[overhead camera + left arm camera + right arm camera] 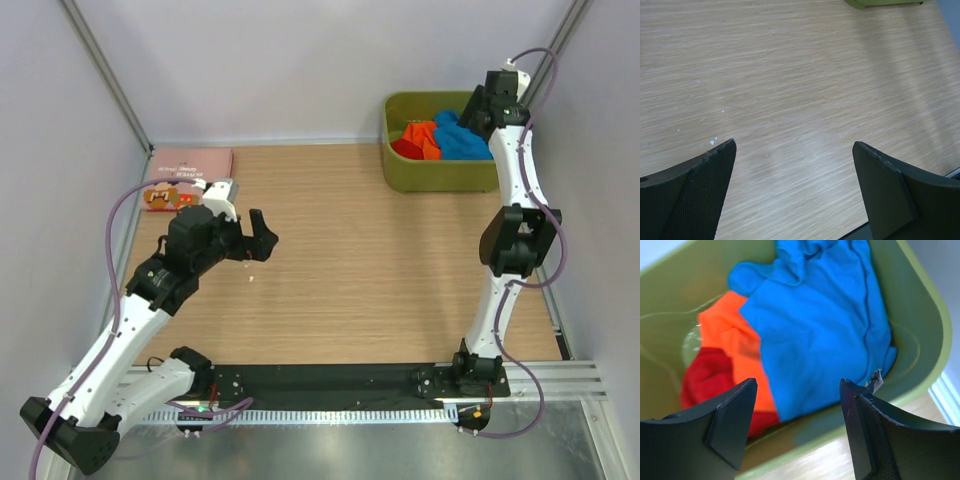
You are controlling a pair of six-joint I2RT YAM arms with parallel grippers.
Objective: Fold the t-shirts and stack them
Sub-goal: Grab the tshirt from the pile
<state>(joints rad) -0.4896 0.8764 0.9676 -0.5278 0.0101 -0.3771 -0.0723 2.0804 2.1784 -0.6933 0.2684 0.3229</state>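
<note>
Blue shirt [815,330], orange shirt [730,335], red shirt [705,375] crumpled together; pink shirt [190,166] folded.

Print on the pink t-shirt [192,163] — too small to read.

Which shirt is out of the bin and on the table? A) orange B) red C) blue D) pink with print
D: the pink printed shirt lies flat at the table's far left corner, while the blue shirt, orange shirt and red shirt are bunched inside the green bin.
</note>
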